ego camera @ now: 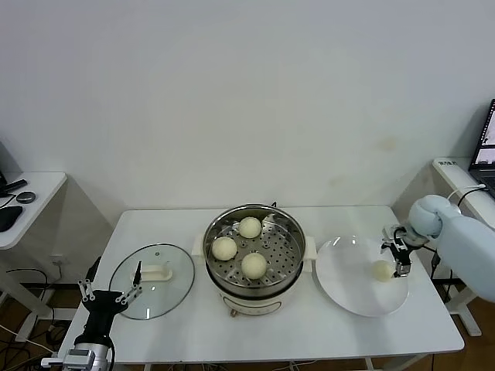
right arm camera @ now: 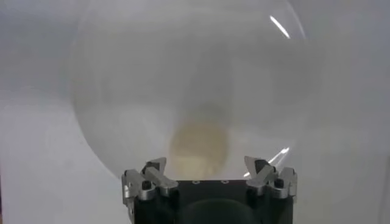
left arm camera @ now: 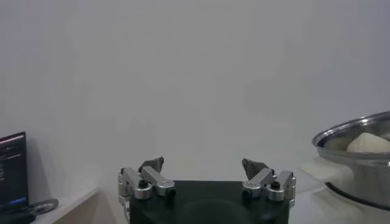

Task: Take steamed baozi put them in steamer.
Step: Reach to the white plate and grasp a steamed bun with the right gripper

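Observation:
The steamer [ego camera: 254,251], a shiny steel pot with a perforated tray, stands mid-table and holds three cream-white baozi [ego camera: 250,227] [ego camera: 224,248] [ego camera: 254,265]. A fourth baozi [ego camera: 383,270] lies on the white plate [ego camera: 348,290] to the right. My right gripper [ego camera: 398,259] hangs just over that bun's right side, open. In the right wrist view the bun [right arm camera: 198,146] sits just ahead of the right gripper [right arm camera: 207,163], in line with the gap between its spread fingers, on the plate [right arm camera: 152,79]. My left gripper [ego camera: 108,290] waits open at the table's front left; its wrist view shows the left gripper [left arm camera: 204,163] with nothing between its fingers and the steamer [left arm camera: 359,158] far off.
A round glass lid [ego camera: 151,282] with a white handle lies flat left of the steamer. A side table [ego camera: 23,209] stands off to the left. A desk with a laptop [ego camera: 487,147] stands at the right, close behind my right arm.

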You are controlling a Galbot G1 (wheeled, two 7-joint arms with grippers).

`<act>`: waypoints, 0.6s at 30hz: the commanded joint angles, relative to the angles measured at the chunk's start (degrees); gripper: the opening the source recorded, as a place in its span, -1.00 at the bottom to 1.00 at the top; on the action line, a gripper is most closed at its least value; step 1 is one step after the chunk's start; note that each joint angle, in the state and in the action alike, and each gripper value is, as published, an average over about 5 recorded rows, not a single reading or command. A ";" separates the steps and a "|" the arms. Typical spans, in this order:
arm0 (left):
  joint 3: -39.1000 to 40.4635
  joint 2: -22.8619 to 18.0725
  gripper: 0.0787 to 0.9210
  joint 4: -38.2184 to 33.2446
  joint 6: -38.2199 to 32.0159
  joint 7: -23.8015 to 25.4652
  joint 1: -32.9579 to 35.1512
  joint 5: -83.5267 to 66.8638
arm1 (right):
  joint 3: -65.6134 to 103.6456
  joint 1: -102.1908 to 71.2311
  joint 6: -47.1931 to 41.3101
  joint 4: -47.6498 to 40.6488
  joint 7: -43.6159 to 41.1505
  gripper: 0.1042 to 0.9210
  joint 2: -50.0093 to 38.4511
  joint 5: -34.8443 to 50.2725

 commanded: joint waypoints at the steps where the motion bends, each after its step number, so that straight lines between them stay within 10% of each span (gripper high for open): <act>1: -0.01 0.01 0.77 0.11 -0.04 -0.03 0.01 -0.01 | 2.64 -2.60 0.68 -3.99 0.02 0.67 3.29 -3.91; 18: -0.11 0.01 0.77 -0.22 -0.09 0.01 0.27 -0.01 | 1.72 -1.58 -0.59 -2.08 -0.59 -0.05 2.20 -1.53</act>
